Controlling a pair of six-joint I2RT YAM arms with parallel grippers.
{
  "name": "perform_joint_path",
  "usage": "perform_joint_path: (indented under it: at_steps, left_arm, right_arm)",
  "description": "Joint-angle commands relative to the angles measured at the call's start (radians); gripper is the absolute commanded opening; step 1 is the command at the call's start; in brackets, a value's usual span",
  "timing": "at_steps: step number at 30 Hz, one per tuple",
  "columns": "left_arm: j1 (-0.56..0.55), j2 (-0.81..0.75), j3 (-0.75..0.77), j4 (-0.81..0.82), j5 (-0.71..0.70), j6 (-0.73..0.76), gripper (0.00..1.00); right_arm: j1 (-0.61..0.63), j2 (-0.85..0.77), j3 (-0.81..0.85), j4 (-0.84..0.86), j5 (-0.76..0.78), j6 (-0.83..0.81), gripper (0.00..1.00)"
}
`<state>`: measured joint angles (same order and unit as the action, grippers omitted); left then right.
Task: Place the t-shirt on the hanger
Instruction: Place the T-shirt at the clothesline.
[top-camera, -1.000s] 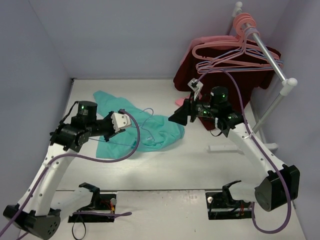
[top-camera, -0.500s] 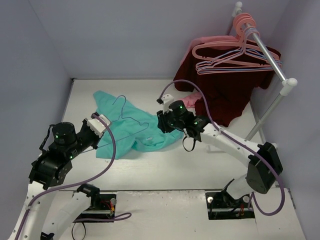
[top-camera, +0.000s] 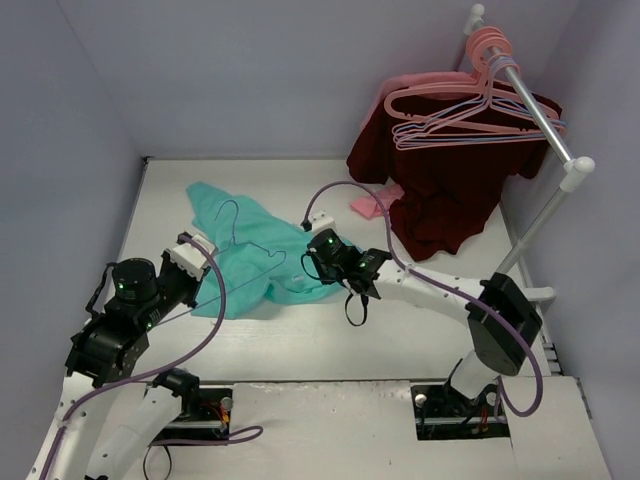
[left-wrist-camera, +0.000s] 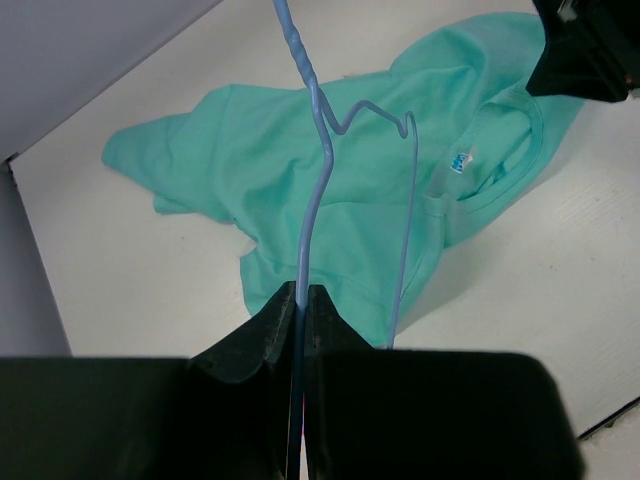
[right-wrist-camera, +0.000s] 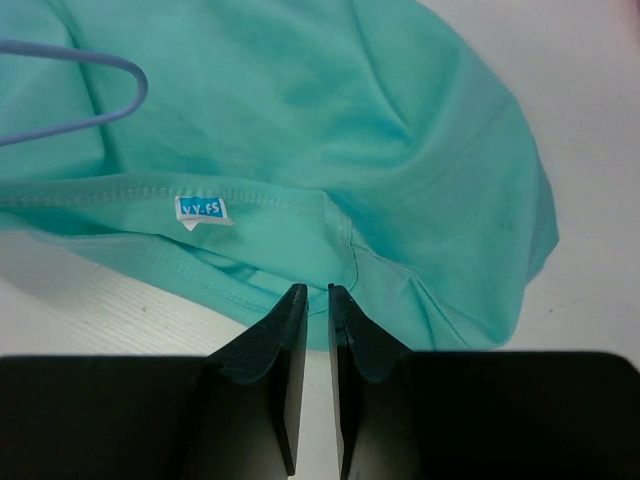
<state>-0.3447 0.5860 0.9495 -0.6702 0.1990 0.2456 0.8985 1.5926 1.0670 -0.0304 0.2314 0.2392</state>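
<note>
Overhead, top view: right claw (top-camera: 312, 265) has dropped from the rack side at 2 o'clock to above the collar end of the t-shirt (top-camera: 250, 265); left claw (top-camera: 205, 258) has pulled back toward 7 o'clock, carrying the hanger (top-camera: 236, 235), which lies over the shirt; shirt not yet on hanger; judged set-up for opening the collar and feeding the frame in.
Room: bare tabletop (top-camera: 400, 330) from 4 to 6 o'clock; maroon garment (top-camera: 440, 190) and pink cloth (top-camera: 365, 205) at 2 o'clock, well apart from the right claw; left wall close beside the left arm at 9 o'clock.

Left wrist view: left claw clamped tight on one wire of the hanger frame, hook end pointing to 12 o'clock; shirt spread beneath, neck opening at 2 o'clock.

Right wrist view: right claw closed to a slit, nothing between the jaws, tips at the shirt's near edge; collar label (right-wrist-camera: 200, 210) at 10 o'clock; hanger's rounded end further out at 10 o'clock.
</note>
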Motion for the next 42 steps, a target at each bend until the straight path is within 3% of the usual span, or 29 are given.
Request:
perform_joint_path:
  at_steps: [1,10,23,25,30,38,42]
  left_arm:
    - [0.007,0.001,0.006,0.109,-0.004,-0.043,0.00]
    - [0.006,-0.016,-0.009,0.108,0.052,-0.045,0.00]
    - [0.003,-0.020,-0.055,0.139,0.144,-0.072,0.00]
    - [-0.002,-0.017,-0.066,0.149,0.154,-0.079,0.00]
    - [-0.005,-0.021,-0.108,0.175,0.171,-0.097,0.00]
    - [-0.013,-0.005,-0.146,0.247,0.205,-0.137,0.00]
    - [-0.017,0.008,-0.175,0.316,0.222,-0.168,0.00]
  right_arm:
    - [0.008,0.034,-0.007,0.033,0.075,0.064,0.14]
    - [0.007,0.115,0.010,-0.005,0.159,0.097,0.24]
    - [0.005,0.223,0.039,-0.029,0.205,0.143,0.25]
    - [0.005,0.233,0.045,-0.029,0.207,0.150,0.21]
    - [-0.007,0.242,0.049,-0.025,0.207,0.145,0.00]
    - [-0.025,0.136,0.036,-0.019,0.171,0.053,0.00]
    - [-0.054,0.060,0.019,-0.014,0.078,0.017,0.00]
